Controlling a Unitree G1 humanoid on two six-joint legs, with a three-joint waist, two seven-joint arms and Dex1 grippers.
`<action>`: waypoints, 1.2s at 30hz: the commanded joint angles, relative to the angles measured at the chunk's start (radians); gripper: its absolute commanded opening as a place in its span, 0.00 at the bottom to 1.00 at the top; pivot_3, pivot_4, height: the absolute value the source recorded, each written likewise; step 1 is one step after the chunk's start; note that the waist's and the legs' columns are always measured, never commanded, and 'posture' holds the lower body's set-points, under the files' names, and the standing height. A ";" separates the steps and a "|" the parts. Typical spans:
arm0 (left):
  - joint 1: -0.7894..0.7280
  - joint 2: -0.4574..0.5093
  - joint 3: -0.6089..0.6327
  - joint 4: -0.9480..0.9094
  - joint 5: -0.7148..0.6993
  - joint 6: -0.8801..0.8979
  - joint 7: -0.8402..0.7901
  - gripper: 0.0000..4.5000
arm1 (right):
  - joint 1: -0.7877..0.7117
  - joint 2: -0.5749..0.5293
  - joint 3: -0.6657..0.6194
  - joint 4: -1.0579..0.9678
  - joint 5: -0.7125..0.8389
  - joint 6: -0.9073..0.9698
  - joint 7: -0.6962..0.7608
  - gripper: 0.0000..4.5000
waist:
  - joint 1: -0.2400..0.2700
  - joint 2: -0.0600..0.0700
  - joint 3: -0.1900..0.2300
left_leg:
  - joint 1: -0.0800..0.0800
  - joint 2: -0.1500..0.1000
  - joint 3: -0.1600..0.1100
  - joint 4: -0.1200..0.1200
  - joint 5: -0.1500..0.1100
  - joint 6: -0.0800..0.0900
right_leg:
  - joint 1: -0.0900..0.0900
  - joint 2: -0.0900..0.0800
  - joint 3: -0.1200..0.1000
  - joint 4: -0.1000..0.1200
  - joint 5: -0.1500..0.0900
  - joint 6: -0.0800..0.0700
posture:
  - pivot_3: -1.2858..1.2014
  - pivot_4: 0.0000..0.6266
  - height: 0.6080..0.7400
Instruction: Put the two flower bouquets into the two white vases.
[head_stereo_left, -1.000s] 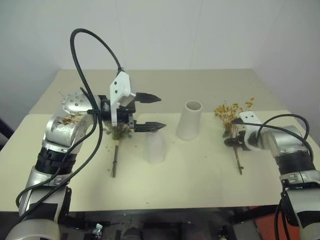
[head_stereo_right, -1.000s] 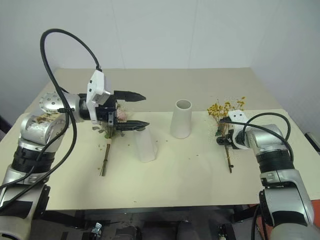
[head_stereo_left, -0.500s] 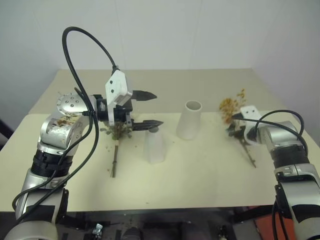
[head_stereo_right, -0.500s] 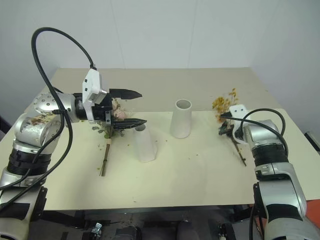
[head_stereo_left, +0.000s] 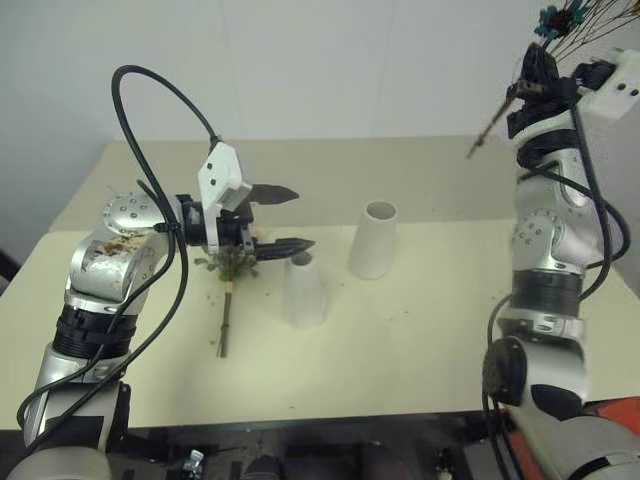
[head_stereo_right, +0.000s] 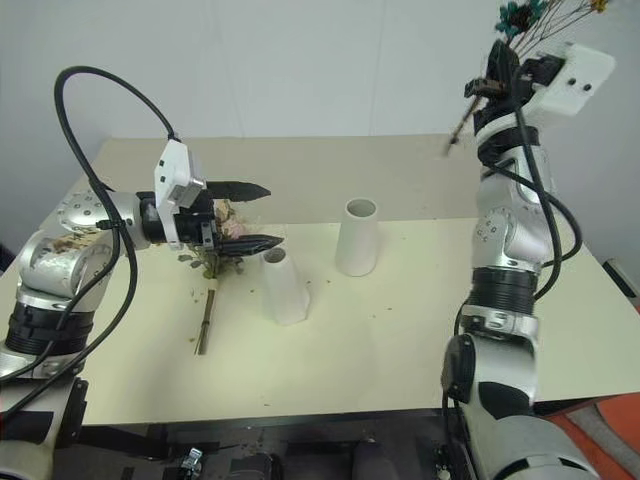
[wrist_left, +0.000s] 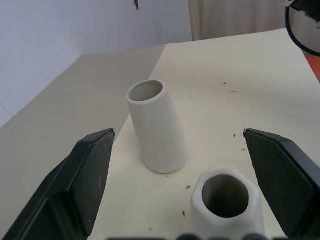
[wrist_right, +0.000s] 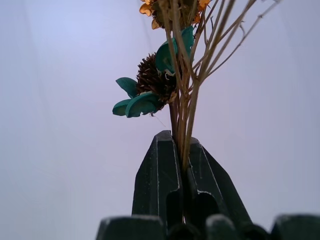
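- R wrist view is showing what head views can't: right gripper (wrist_right: 181, 150) is clamping thin brown stems of the yellow-blossom spray w/ teal leaves (wrist_right: 165, 65).
- Head views: that spray is sitting high above the beige table (head_stereo_left: 420, 340), stem end slanting down-left.
- Pink rose bouquet w/ brown stem (head_stereo_left: 228, 290) is lying flat, blooms toward the far side.
- Left gripper (head_stereo_left: 290, 218) is hanging wide open, empty, near the shorter white tapered vase (head_stereo_left: 306, 290).
- Taller white tapered vase (head_stereo_left: 374, 240) is standing upright beside it.

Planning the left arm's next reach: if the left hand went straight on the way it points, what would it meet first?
Probably the shorter vase, low between the left hand's open fingers; the taller vase stands beyond it. Depth is unclear.
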 joint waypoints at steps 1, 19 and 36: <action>0.021 0.025 0.051 -0.040 -0.011 0.015 0.022 1.00 | -0.008 0.038 0.024 -0.054 0.056 -0.040 0.084 0.01 | 0.000 0.001 0.000 | 0.000 0.000 0.000 0.000 0.000 0.000 | 0.000 0.000 0.000 0.000 0.000 0.000 | 0.52 0.24 1.00; 0.090 0.054 0.095 -0.131 -0.031 0.084 0.081 1.00 | 0.131 0.156 0.161 -0.030 -0.037 -0.074 0.145 0.01 | 0.001 0.001 0.001 | 0.001 0.000 0.000 0.000 0.000 0.000 | -0.001 0.001 0.000 0.001 0.000 0.000 | 0.52 0.24 1.00; 0.109 0.057 0.103 -0.144 -0.040 0.081 0.097 1.00 | 0.256 0.188 0.231 -0.055 -0.071 -0.119 0.225 0.12 | 0.000 0.001 0.001 | 0.001 0.000 0.000 0.000 0.000 0.000 | -0.001 0.001 0.000 0.001 0.000 0.000 | 0.52 0.24 1.00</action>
